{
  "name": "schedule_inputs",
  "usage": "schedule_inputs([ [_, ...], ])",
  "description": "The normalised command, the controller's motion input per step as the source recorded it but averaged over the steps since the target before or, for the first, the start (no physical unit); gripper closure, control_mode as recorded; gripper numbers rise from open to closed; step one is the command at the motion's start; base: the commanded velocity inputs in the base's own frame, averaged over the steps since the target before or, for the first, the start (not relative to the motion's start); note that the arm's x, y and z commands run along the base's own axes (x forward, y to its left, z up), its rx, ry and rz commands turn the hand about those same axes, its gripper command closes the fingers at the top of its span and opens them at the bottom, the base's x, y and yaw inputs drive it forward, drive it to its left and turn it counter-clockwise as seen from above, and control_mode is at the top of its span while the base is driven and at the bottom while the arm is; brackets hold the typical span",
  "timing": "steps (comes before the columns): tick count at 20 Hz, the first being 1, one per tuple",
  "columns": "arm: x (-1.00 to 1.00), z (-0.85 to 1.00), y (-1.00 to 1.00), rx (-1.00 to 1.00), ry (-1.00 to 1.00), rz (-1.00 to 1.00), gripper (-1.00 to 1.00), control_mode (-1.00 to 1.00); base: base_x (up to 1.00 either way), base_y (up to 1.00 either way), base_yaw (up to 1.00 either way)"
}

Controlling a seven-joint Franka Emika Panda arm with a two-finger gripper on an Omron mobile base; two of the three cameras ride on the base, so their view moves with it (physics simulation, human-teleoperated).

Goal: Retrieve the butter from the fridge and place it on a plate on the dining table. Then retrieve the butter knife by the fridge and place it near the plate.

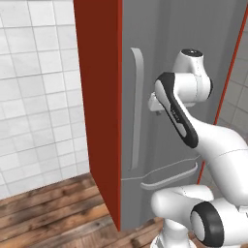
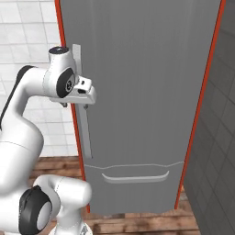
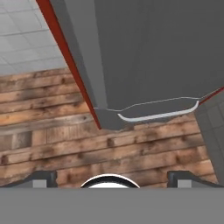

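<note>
Left base view: fridge (image 1: 193, 72) stands tall and grey, door closed, so nothing of its inside shows. Red side panel (image 1: 97, 97) runs down its left flank. Long vertical handle (image 1: 137, 106) sits on the upper door; a curved lower handle (image 1: 169, 178) crosses the drawer front below the seam. White arm (image 1: 203, 140) rises from lower right and bends toward the door. Gripper (image 1: 156, 107) is mostly hidden behind the forearm, just beside the vertical handle, about mid-height. White tiled wall (image 1: 34, 97) to the left, wood plank floor (image 1: 53, 208) below.

Right base view: same fridge (image 2: 147, 69), shut, red trim on both edges. Gripper (image 2: 85, 100) hangs at the vertical handle (image 2: 81, 133), near its upper half; contact cannot be told. Lower handle (image 2: 135, 178) on the drawer front. Dark tiled wall (image 2: 215, 160) at the right.

Hand view: camera looks down the fridge front (image 3: 148, 52) to the lower handle (image 3: 157, 116) and the floor (image 3: 65, 144). Fingertips (image 3: 43, 178) sit far apart at the bottom corners: claw wide, holding nothing.
</note>
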Motion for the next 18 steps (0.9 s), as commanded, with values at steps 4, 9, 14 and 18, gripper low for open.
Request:
schedule_inputs([
  [4,0.0,0.0,0.2,0.0,-0.15,0.04,-1.0,-1.0,0.0,0.0,0.0],
  [9,0.17,0.0,0.07,0.0,-0.23,0.09,-1.0,-1.0,0.0,0.0,0.0],
  [14,0.59,0.0,0.11,0.0,-0.24,0.09,-1.0,-1.0,0.0,0.0,0.0],
  [18,0.51,0.28,0.06,-0.04,-0.14,0.11,-1.0,-1.0,0.0,0.0,0.0],
])
